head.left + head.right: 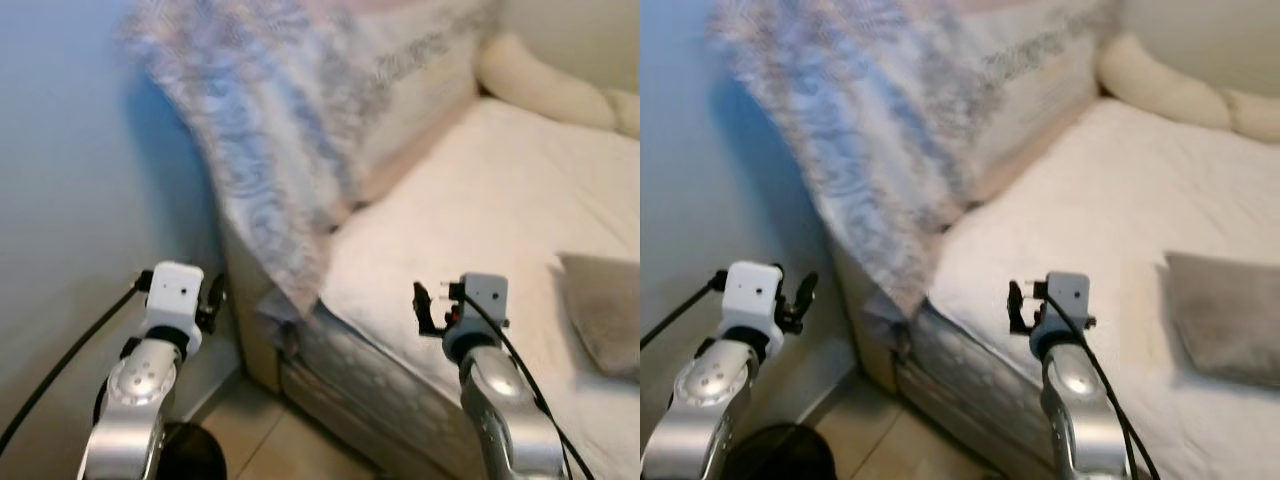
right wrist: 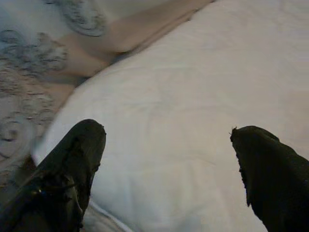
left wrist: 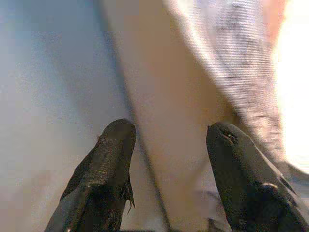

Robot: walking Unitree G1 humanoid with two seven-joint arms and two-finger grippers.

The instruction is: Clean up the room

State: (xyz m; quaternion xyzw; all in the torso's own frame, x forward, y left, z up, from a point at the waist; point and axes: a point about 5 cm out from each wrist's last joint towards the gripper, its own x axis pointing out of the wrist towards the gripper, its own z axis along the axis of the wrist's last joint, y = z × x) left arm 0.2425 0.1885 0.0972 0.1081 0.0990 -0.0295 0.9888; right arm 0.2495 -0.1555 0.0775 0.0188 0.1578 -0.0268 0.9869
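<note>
Right gripper [image 2: 166, 169]: fingers spread wide, nothing between them — it hovers over the near corner of the bed's white sheet [image 1: 500, 190].
Left gripper [image 3: 166, 164]: fingers likewise apart and empty, held in the gap between the pale wall [image 1: 70, 200] and the side of the bed, pointing toward the hanging cloth.
Item of concern: a patterned blanket [image 1: 290, 130] in grey and pink, draped over the bed's head end and spilling down the side toward the mattress edge [image 1: 350, 360], just beyond both grippers.
Handling, as judged: soft, limp and light — it will fold and trail rather than lift as one piece; not fragile, little risk of slipping once pinched.
Where to grip, as judged: the lower hanging hem near the mattress corner, a bunched fold rather than a single layer.
Other items: a grey cushion [image 1: 605, 310] lies on the sheet to the right; a long cream bolster [image 1: 545, 85] rests along the far side.
Floor: tan tiles [image 1: 270, 430] below, a dark round object [image 1: 190, 455] beside the left arm, unidentified.
</note>
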